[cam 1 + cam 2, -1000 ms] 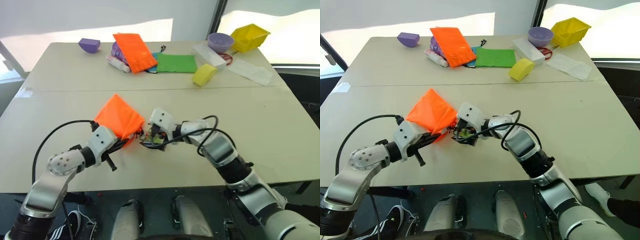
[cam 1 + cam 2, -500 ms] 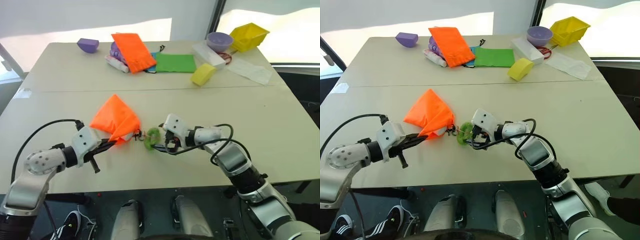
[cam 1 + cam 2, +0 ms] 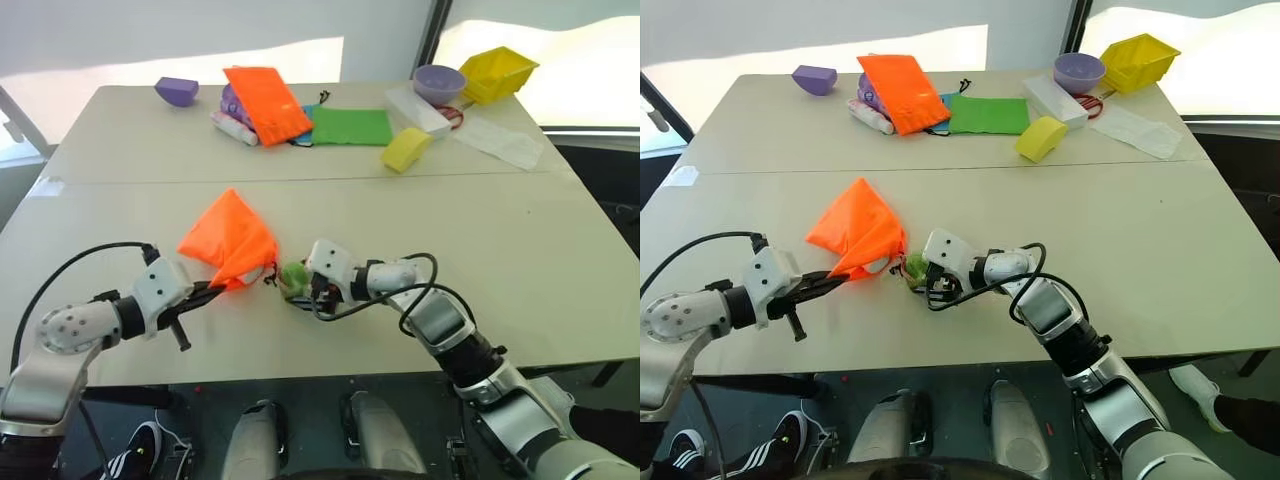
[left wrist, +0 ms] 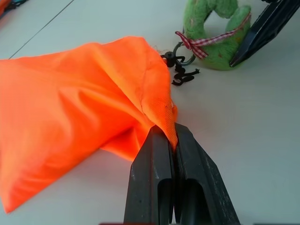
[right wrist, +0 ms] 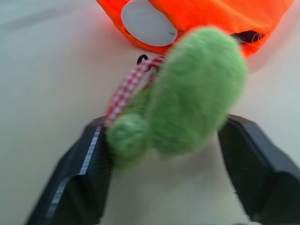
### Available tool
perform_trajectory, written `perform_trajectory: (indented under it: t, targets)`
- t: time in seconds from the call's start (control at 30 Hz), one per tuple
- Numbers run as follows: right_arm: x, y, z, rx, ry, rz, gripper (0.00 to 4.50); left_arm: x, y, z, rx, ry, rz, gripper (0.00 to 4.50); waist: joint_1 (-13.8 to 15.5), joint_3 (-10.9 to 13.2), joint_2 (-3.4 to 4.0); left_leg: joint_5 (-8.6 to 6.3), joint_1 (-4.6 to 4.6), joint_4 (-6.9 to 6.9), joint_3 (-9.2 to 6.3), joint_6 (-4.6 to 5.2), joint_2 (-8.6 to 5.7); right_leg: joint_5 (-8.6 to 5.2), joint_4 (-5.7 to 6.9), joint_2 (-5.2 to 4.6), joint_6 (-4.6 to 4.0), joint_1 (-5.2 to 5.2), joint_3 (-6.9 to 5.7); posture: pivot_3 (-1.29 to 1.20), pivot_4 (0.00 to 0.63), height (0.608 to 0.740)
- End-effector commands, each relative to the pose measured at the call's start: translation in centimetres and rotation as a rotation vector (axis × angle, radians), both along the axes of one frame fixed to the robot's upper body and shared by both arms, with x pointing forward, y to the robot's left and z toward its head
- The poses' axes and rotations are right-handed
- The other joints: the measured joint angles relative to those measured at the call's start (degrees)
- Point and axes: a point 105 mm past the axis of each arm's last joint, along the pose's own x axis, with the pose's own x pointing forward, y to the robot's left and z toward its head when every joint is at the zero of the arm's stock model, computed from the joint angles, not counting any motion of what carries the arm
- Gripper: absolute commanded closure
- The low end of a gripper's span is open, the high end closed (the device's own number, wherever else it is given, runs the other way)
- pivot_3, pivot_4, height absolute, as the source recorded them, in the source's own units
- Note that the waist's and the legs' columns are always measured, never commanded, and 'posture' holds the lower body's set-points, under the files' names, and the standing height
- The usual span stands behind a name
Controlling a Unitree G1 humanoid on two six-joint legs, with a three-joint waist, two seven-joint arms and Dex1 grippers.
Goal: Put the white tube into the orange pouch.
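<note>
1. Table (image 3: pixel 560 250): pale, with a seam running left to right across the middle.
2. Orange pouch (image 3: pixel 225 235): near half of the table, left of centre, bunched up into a peak, with its mouth facing right.
3. White tube (image 5: pixel 147 22): 1 round white end shows inside the mouth of the orange pouch; the rest is covered by fabric.
4. Green ring (image 3: pixel 294 276): fuzzy, lime-green, tied with a red-checked ribbon to the dark cord (image 4: pixel 180 75); it lies just right of the pouch mouth.
5. Left gripper (image 4: pixel 172 143): fingers pressed together, pinching a near corner of the orange pouch's fabric.
6. Right gripper (image 5: pixel 164 154): fingers spread, 1 on each side of the green ring; whether they press on it cannot be told.
7. Far side of the table, left to right: purple bowl-shaped piece (image 3: pixel 176 90), second orange pouch (image 3: pixel 265 100), green pouch (image 3: pixel 352 126), yellow block (image 3: pixel 408 149), white box (image 3: pixel 418 110), purple bowl (image 3: pixel 440 82), yellow bin (image 3: pixel 497 72), clear bag (image 3: pixel 500 142).
</note>
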Motion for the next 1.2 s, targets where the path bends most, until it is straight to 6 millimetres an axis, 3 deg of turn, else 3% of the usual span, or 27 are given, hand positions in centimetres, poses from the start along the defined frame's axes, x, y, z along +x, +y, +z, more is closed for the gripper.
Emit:
perform_trajectory:
  t: [0.03, 0.13, 0.47, 0.6, 0.77, 0.9, 0.97, 1.1, 1.2]
  targets:
    - [-0.2, 0.1, 1.3, 0.061, 0.006, 0.021, 2.89, -0.1, 0.8, 0.9, 0.016, -0.038, 0.006, 4.5, 0.0, 0.0, 0.0, 0.0, 0.0, 0.01, 0.0, 0.0, 0.0, 0.0, 0.0, 0.0, 0.0, 0.01, 0.0, 0.0, 0.15, 0.74]
    - [-0.2, -0.1, 1.9, 0.1, 0.026, 0.017, 4.45, -0.1, 1.1, 0.9, 0.015, -0.038, 0.009, 4.5, 0.01, 0.0, 0.0, 0.0, 0.0, 0.04, 0.01, 0.0, 0.0, 0.0, 0.0, -0.02, 0.0, 0.02, 0.0, 0.0, 0.15, 0.74]
    - [0.8, -3.9, 3.4, 0.118, 0.004, -0.06, 4.45, -0.6, 4.5, 0.8, 0.018, -0.031, 0.045, 4.5, 0.02, 0.0, 0.0, 0.0, 0.0, 0.0, 0.02, 0.0, 0.02, 0.0, -0.01, -0.04, -0.01, -0.01, -0.01, 0.0, 0.15, 0.74]
    - [0.8, -4.2, 4.2, 0.154, -0.008, -0.067, 4.45, -0.5, 3.5, 0.2, -0.019, -0.021, 0.018, 4.5, -0.04, 0.0, 0.0, 0.0, 0.0, 0.02, 0.03, 0.0, 0.01, 0.0, -0.02, -0.05, -0.01, 0.01, -0.01, 0.0, 0.15, 0.74]
    - [0.2, -3.2, 3.5, 0.156, 0.009, -0.062, 4.45, -0.5, 0.8, -0.4, -0.199, 0.068, -0.012, 4.5, 0.07, 0.0, -0.01, 0.0, 0.0, 0.02, 0.03, 0.0, 0.02, 0.09, 0.01, -0.03, 0.16, 0.01, -0.01, 0.0, 0.15, 0.74]
    - [-0.1, -3.1, 2.5, 0.144, 0.019, -0.073, 4.5, -2.3, -0.6, -1.0, -0.275, 0.239, -0.08, 3.21, -0.04, -0.02, -0.03, 0.0, -0.01, 0.04, 0.03, 0.0, 0.02, 0.11, 0.01, -0.02, 0.19, 0.02, -0.01, 0.0, 0.15, 0.74]
    - [0.0, -3.2, 2.5, 0.145, 0.02, -0.08, 4.5, -2.6, -0.5, -0.7, -0.3, 0.291, -0.07, 2.15, -0.07, -0.02, -0.03, 0.0, -0.01, 0.05, 0.03, 0.0, 0.02, 0.11, 0.02, -0.01, 0.18, 0.02, 0.01, 0.0, 0.15, 0.74]
    - [0.2, -3.5, 2.6, 0.14, 0.008, -0.091, 4.5, -1.4, 0.2, 1.8, -0.397, 0.295, -0.013, 2.15, 0.15, -0.02, -0.03, 0.0, 0.01, 0.16, -0.06, 0.0, 0.02, 0.08, 0.13, 0.03, 0.13, 0.04, -0.05, 0.0, 0.15, 0.74]
    - [0.5, -4.0, 2.7, 0.128, -0.017, -0.099, 4.5, -1.0, -0.7, 4.1, -0.485, 0.323, -0.056, 2.15, 0.18, -0.01, -0.02, 0.0, 0.01, 0.41, -0.08, 0.0, 0.05, 0.0, 0.22, 0.06, 0.0, 0.12, -0.06, 0.0, 0.15, 0.74]
